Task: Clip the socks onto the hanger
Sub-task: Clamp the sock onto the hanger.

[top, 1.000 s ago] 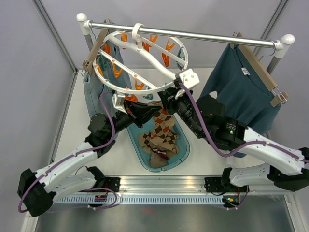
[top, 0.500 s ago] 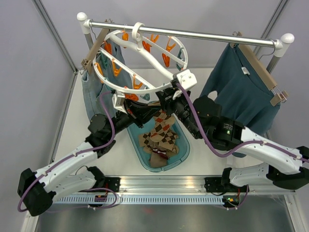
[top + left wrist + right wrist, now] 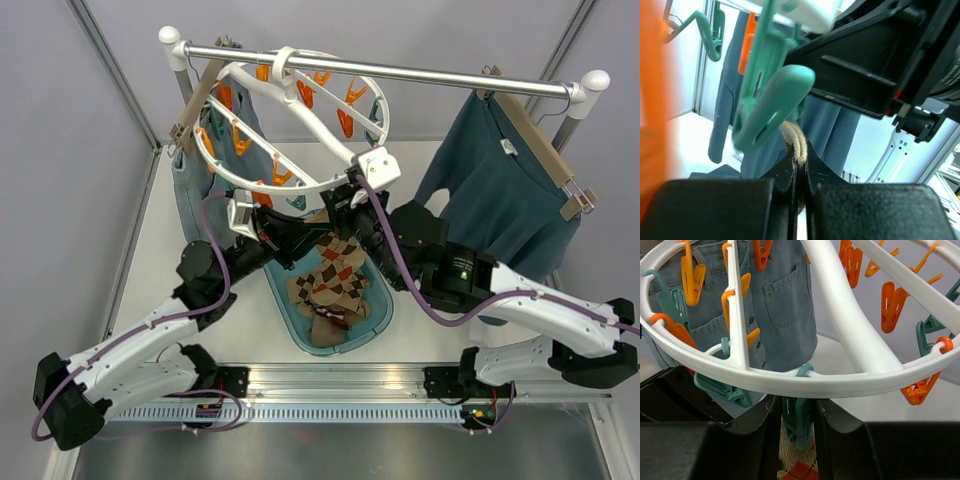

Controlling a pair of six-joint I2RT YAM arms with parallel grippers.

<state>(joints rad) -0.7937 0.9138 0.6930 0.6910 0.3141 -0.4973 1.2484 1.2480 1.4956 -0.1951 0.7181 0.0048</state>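
Nearest the arm bases, a blue tub (image 3: 384, 306) sits on the table with the loose socks (image 3: 330, 302) piled in it, diamonds up, none of them yet on a clip as far as the views show. Above the tub's far end the two arms meet under the ring. The left gripper (image 3: 799, 155) is closed tight on the ribbed cuff of one sock (image 3: 795, 139), holding the cuff upward so it stands just under a teal clip (image 3: 799, 432); the rest of that sock hangs down toward the tub. The right gripper (image 3: 796, 410) reaches in from the other side, its two fingers pressed against both sides of that same clip, so it looks clamped on it, though whether the clip's mouth is actually sprung open cannot be told. The clip hangs from the near arc of the white round hanger (image 3: 850, 385), which hangs tilted from the metal rail (image 3: 430, 75) with its other orange and teal clips bare. The step in hand appears to be pinning the first sock: cuff presented, clip squeezed. The next move likely calls for lifting the cuff fully into the mouth, then easing off the clip before letting go of the sock. Behind hang the jeans (image 3: 785, 305) and, far right, a pair of trousers
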